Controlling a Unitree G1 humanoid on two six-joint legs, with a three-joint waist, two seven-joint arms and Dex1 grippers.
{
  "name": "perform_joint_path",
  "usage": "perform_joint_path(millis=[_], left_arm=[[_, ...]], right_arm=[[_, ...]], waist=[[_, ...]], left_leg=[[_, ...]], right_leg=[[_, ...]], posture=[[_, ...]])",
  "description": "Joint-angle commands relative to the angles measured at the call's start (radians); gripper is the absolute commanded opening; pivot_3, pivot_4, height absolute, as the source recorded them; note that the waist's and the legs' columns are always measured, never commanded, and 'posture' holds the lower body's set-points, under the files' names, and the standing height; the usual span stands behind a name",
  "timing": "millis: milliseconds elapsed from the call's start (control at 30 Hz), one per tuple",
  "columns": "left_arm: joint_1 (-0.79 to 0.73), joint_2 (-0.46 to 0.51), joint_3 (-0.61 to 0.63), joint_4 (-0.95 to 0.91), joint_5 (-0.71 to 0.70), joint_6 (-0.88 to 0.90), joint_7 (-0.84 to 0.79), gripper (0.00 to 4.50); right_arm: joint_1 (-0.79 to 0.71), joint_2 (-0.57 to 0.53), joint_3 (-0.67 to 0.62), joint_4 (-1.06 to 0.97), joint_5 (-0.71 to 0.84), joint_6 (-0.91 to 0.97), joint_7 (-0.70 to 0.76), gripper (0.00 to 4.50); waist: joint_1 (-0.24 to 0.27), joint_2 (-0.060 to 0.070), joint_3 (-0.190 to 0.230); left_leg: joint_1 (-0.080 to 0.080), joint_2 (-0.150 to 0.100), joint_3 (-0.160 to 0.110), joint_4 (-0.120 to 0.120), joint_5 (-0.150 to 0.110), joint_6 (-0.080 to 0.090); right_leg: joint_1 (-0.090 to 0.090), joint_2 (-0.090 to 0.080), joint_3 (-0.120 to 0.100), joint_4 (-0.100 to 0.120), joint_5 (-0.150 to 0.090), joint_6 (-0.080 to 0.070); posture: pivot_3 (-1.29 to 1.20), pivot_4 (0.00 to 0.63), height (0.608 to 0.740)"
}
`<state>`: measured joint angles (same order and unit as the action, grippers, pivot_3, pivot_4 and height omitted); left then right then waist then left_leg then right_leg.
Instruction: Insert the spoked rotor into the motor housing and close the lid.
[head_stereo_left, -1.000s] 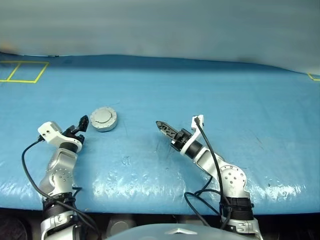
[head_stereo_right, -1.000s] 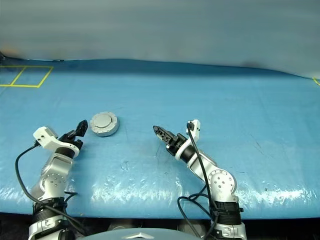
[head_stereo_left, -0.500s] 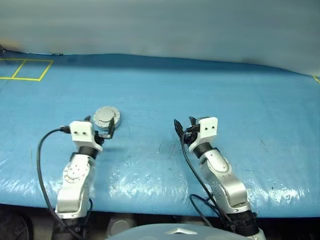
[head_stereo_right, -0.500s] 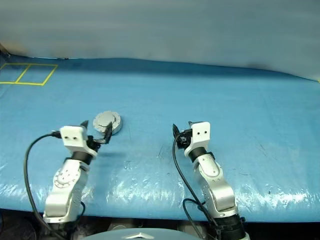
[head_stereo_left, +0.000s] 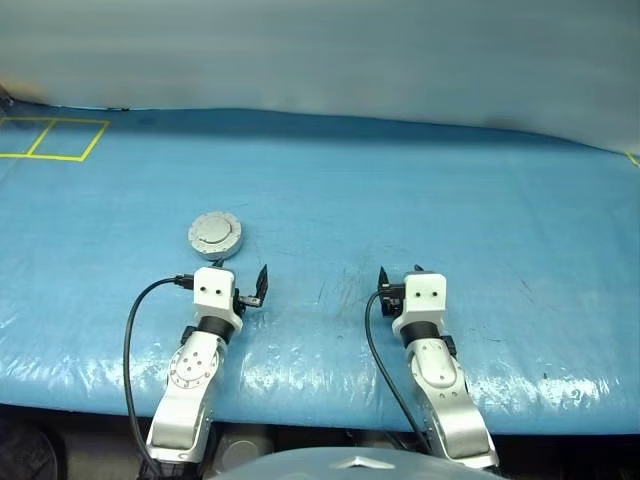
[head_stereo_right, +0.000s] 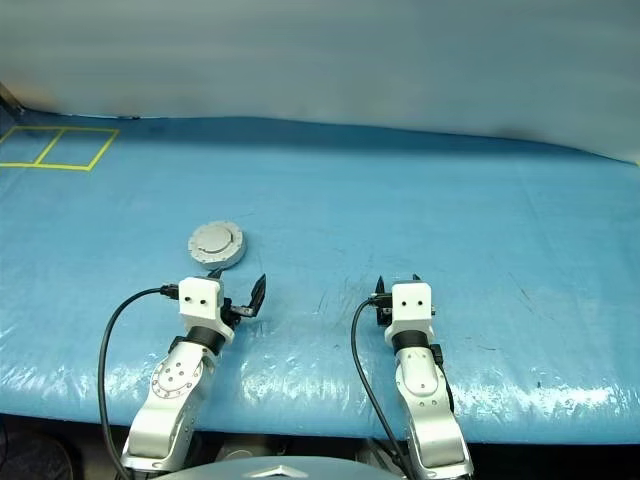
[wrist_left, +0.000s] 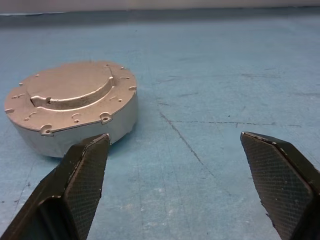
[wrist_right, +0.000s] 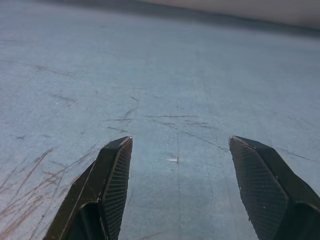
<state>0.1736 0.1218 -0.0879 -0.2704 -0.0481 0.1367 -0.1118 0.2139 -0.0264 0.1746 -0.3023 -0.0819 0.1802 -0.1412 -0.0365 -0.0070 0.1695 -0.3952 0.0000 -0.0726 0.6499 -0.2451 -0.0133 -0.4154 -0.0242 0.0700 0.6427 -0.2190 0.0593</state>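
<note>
Here, in the left eye view, the motor housing (head_stereo_left: 215, 235) is seen lying flat on the blue surface (head_stereo_left: 450, 220), with the lid (head_stereo_left: 214, 230) shut on top so that only its plain grey outer face shows. The left hand (head_stereo_left: 240, 287) is found just in front of the housing and slightly to its right, apart from it, with its fingers spread and nothing between them. The right hand (head_stereo_left: 399, 280) is placed well to the right, over bare surface, and yellow tape lines (head_stereo_left: 48, 140) are marked at the far left corner.

In the left wrist view, the closed housing (wrist_left: 72, 107) is shown beyond one black finger (wrist_left: 82, 185), not touched by it; the two fingers are held wide apart and empty.

In the right wrist view, the right hand's fingers (wrist_right: 112, 182) are seen parted over scratched blue surface (wrist_right: 175, 75), with nothing gripped.
</note>
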Motion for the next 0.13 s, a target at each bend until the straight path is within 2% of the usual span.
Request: perform_joint_path(millis=[33,133], left_arm=[[-0.022,0.005,0.000,0.005,0.005,-0.042,-0.021,4.46],[-0.038,0.002,0.015,0.023,0.002,-0.050,-0.020,4.46]], right_arm=[[-0.014,0.015,0.002,-0.027,-0.027,-0.031,-0.007,3.24],[-0.019,0.029,0.000,-0.023,-0.031,-0.039,-0.005,3.24]], waist=[[0.000,0.000,0.000],[0.000,0.000,0.000]], left_leg=[[0.000,0.000,0.000,0.000,0.000,0.000],[0.000,0.000,0.000,0.000,0.000,0.000]], right_leg=[[0.000,0.000,0.000,0.000,0.000,0.000],[0.000,0.000,0.000,0.000,0.000,0.000]], posture=[[0.00,0.150,0.740],[0.00,0.150,0.740]])
